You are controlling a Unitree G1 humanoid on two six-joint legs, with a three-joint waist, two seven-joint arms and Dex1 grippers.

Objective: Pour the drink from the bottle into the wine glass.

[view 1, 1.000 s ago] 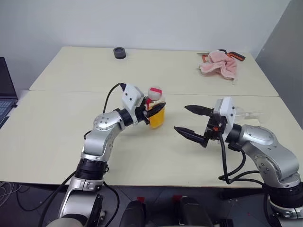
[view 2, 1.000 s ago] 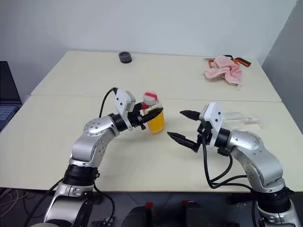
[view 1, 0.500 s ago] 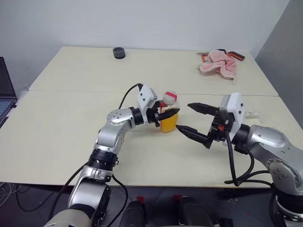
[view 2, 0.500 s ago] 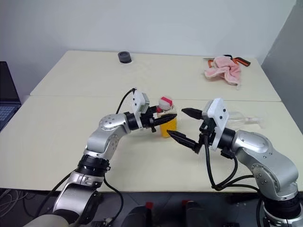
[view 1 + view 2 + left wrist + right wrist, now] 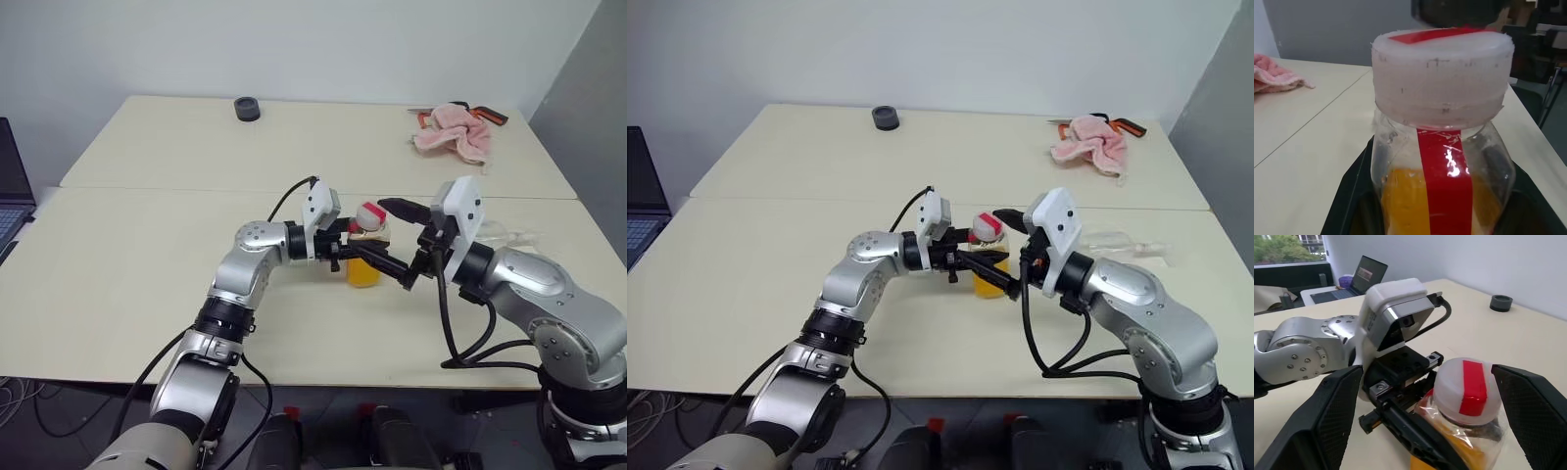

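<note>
We hold the bottle (image 5: 365, 257) clamped upright in our left gripper (image 5: 364, 257) above the table (image 5: 147, 245), our right gripper (image 5: 397, 243) spread wide around its cap (image 5: 1469, 389), so uncapping seems next, with the wine glass (image 5: 1122, 242) lying behind.

Clear glossy plastic bottle (image 5: 1442, 166), scuffed matt cap (image 5: 1442, 78), fluffy pink cloth (image 5: 452, 139), matt table (image 5: 147, 255).
</note>
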